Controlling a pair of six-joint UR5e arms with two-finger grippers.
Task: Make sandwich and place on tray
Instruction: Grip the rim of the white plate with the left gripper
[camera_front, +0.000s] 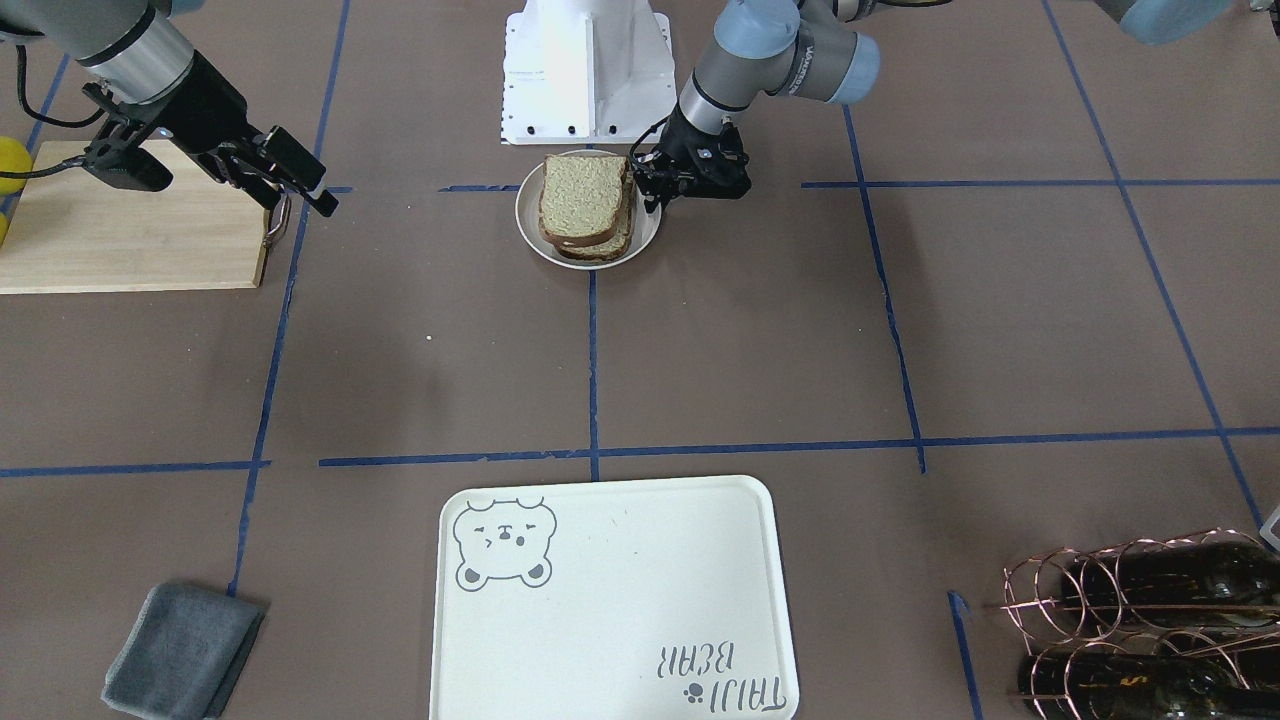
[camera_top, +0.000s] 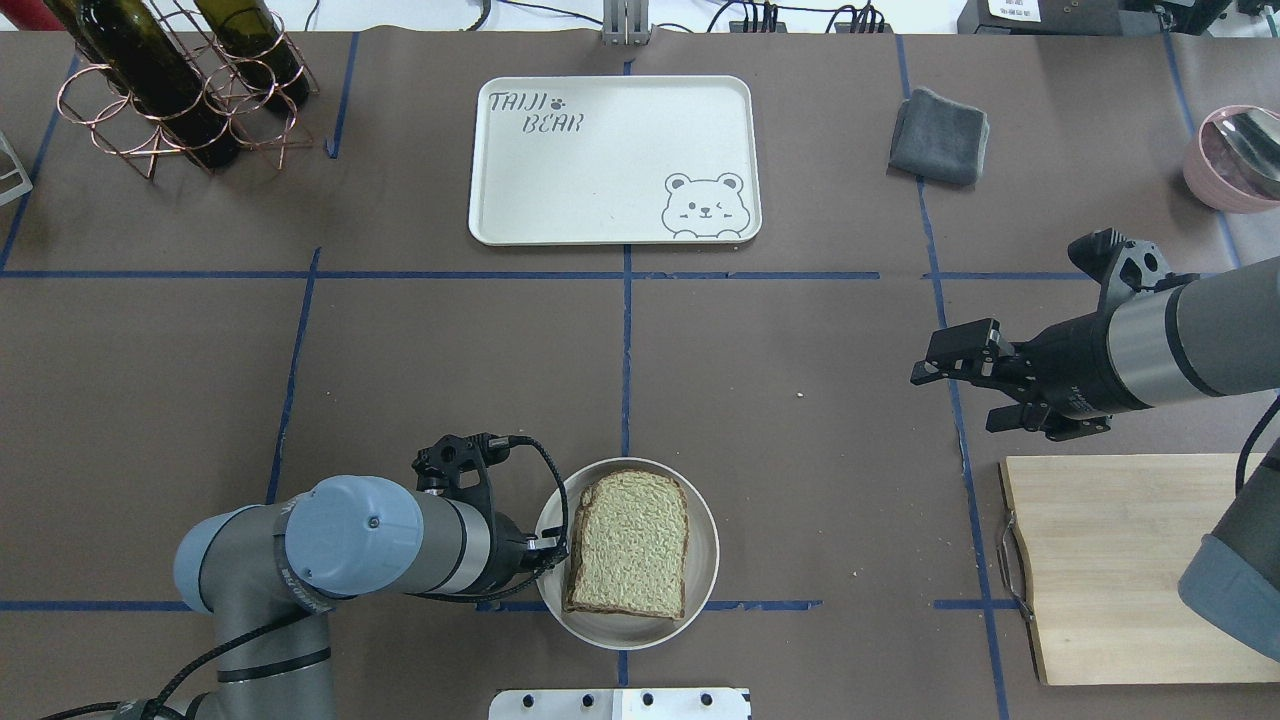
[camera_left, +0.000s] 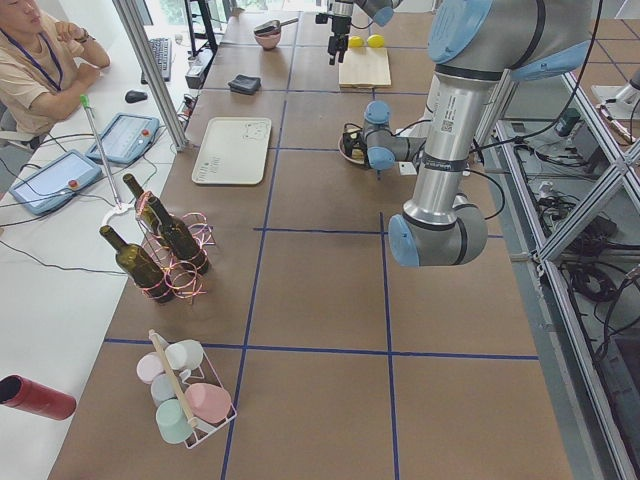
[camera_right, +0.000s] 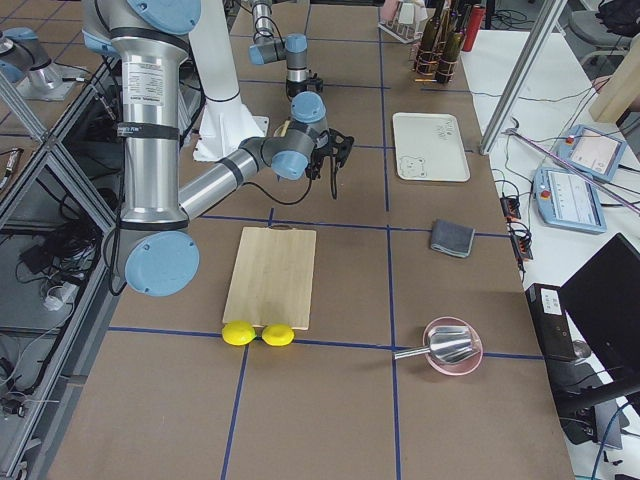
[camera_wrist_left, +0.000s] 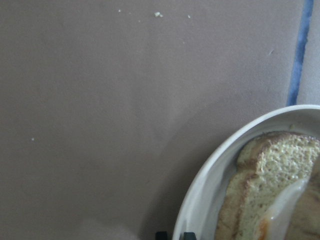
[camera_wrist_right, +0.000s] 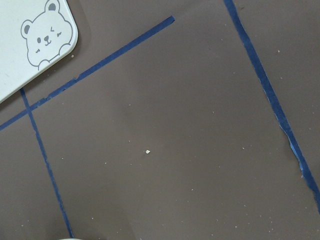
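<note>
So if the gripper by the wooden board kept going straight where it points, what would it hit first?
Probably the bare brown table. The right gripper tilts down toward it, and its wrist camera shows mostly tabletop and blue tape ahead. The tray sits off to one side. Depth is unclear.

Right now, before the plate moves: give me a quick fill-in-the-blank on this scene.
1. The sandwich lies on a round ____ plate.
2. The left gripper grips the ____'s rim.
3. The tray shows a grey ____ face.
4. The right gripper hangs near the wooden cutting board, its jaws ____.
Missing: white; plate; bear; open.
</note>
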